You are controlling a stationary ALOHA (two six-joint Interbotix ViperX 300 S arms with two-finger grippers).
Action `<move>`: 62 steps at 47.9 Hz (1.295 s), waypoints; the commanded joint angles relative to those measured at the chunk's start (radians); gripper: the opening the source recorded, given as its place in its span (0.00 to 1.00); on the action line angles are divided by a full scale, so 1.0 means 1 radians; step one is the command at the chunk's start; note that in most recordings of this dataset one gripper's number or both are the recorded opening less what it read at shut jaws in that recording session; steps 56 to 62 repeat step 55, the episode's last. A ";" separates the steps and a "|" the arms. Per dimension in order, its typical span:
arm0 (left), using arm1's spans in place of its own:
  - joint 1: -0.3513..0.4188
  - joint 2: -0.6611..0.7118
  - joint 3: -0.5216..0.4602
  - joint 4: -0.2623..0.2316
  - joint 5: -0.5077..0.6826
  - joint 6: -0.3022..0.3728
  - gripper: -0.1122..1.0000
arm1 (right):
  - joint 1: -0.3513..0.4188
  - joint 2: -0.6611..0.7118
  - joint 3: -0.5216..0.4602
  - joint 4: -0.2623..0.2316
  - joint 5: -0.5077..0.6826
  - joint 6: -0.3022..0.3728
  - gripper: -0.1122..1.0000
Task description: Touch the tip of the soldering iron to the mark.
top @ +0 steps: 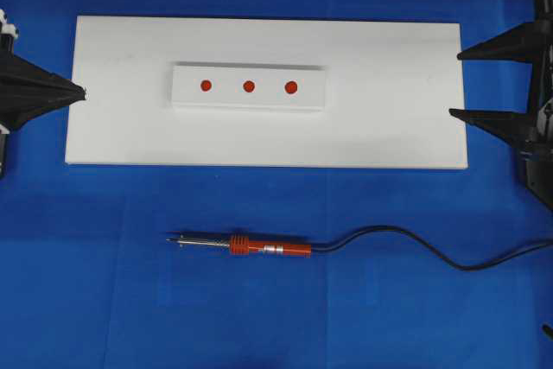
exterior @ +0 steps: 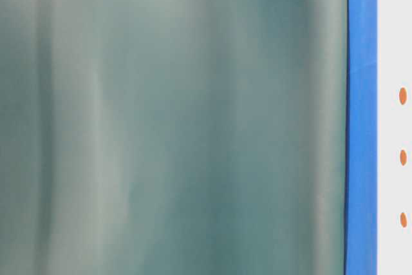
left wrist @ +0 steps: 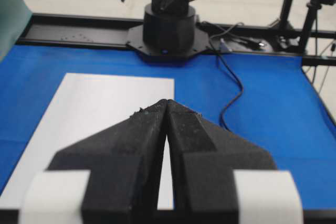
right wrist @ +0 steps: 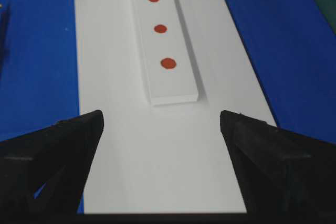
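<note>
The soldering iron (top: pixel 251 246) lies flat on the blue mat in front of the white board (top: pixel 397 118); its silver tip (top: pixel 172 238) points left and its black cord (top: pixel 415 244) trails off to the right. Three red marks (top: pixel 249 86) sit in a row on a raised white strip (top: pixel 186 92) on the board; in the right wrist view the nearest mark (right wrist: pixel 168 63) lies ahead. My left gripper (top: pixel 82 92) is shut and empty at the board's left edge. At the board's right edge my right gripper (top: pixel 454 84) stands open and empty.
The right arm's black base (left wrist: pixel 168 30) stands at the far end of the mat in the left wrist view, and a black cord (left wrist: pixel 231 93) snakes across the blue mat. A blurred green surface (exterior: pixel 174 120) fills most of the table-level view.
</note>
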 commanded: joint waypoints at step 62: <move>-0.002 0.008 -0.009 0.002 -0.003 0.000 0.10 | 0.020 0.003 -0.014 0.005 -0.009 0.002 0.87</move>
